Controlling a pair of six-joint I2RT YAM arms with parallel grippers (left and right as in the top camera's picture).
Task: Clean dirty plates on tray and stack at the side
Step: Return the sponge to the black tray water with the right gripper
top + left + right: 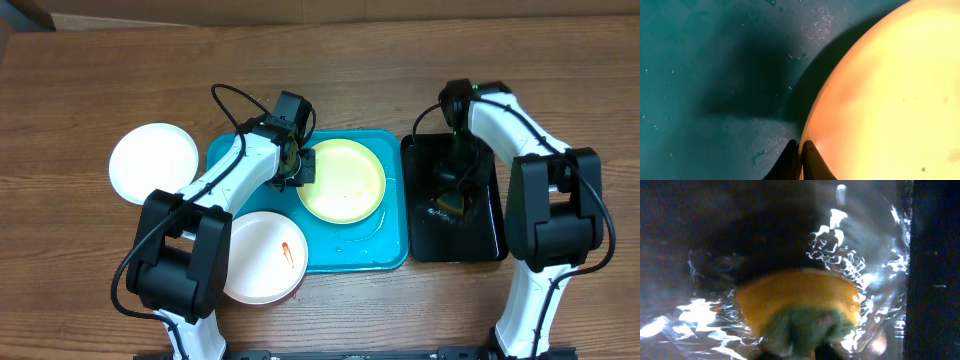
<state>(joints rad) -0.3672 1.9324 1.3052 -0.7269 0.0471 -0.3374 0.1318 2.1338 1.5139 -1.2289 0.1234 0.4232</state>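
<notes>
Left claw point(800, 145) seemingly tight on plate point(880, 100)

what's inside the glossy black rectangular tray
a yellow sponge with a green scrubbing side on its wet floor; the white right arm hides the tray's far end

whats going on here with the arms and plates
The left gripper is pinched on the rim of the yellow plate, which lies on the blue tray. The right gripper is over a sponge in the wet black tray; whether it grips the sponge is unclear. A smeared white plate overhangs the blue tray's corner near the left arm's base. A second white plate, with no visible smear, lies on the table beside the tray.
</notes>
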